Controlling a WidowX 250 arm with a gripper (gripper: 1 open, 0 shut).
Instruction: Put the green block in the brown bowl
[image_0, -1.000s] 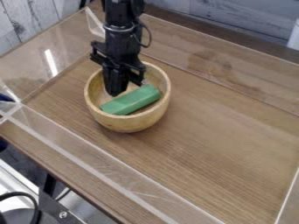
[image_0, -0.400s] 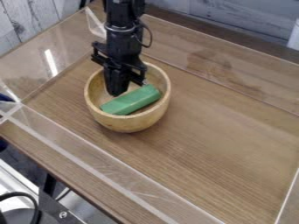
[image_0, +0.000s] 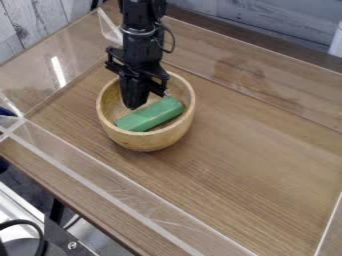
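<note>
The green block (image_0: 150, 116) lies inside the brown bowl (image_0: 147, 137), slanting from lower left to upper right across the pale interior. My gripper (image_0: 135, 101) hangs straight down over the bowl's back left part, its black fingers pressed together with nothing between them. Its tips reach down just behind the block's upper edge; whether they touch it I cannot tell. The block lies free in the bowl.
The bowl stands on a wooden tabletop (image_0: 254, 160) ringed by low clear plastic walls (image_0: 80, 175). Open wood stretches to the right and in front of the bowl. A pale plank wall (image_0: 40, 25) runs behind at the left.
</note>
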